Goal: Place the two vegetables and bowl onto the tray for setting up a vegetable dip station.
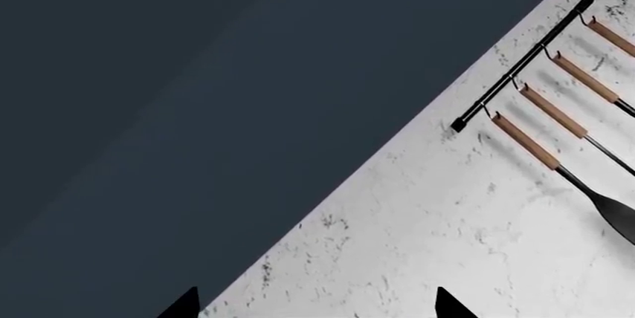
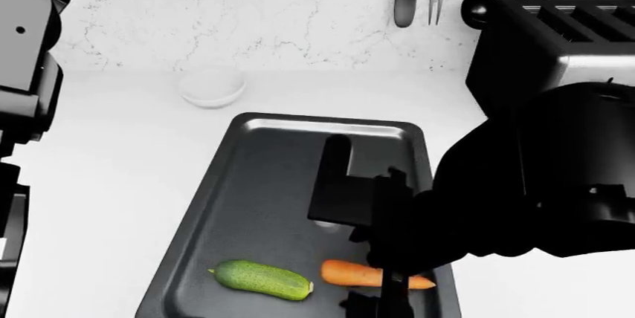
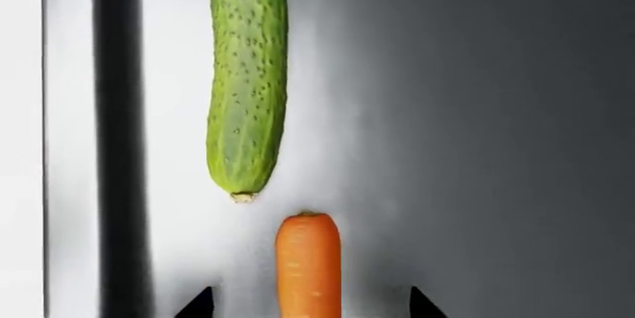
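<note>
Cucumber (image 2: 261, 279) and carrot (image 2: 349, 273) are lying on the tray (image 2: 248, 184); the right gripper (image 3: 309, 304), fingers apart, is straddling the carrot.

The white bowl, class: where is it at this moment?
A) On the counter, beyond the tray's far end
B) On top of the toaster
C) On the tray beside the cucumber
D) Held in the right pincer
A: in the head view the white bowl sits on the counter past the far rim of the tray, which holds only the cucumber and carrot.
</note>
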